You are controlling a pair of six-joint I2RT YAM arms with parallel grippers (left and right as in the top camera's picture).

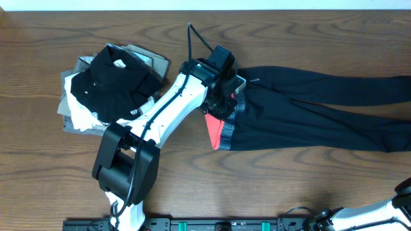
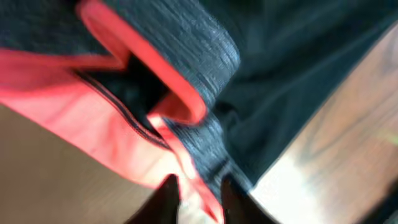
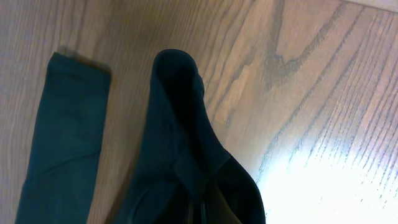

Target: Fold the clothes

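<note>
The black leggings (image 1: 308,109) lie across the wooden table, legs running off the right edge. Their grey and coral-red waistband (image 1: 221,131) is at the middle. My left gripper (image 1: 221,96) is over the waistband. In the left wrist view its fingers (image 2: 196,199) are slightly open at the coral edge of the waistband (image 2: 155,74), which is bunched and blurred. In the right wrist view my right gripper (image 3: 202,214) is shut on one black leg end (image 3: 180,124), which hangs from it. The other leg's cuff (image 3: 62,137) lies flat on the table.
A pile of other garments (image 1: 109,83), with a black shirt on top of white and grey ones, lies at the left rear. Part of the right arm (image 1: 392,208) shows at the bottom right corner. Bare wood table (image 1: 289,179) lies in front of the leggings.
</note>
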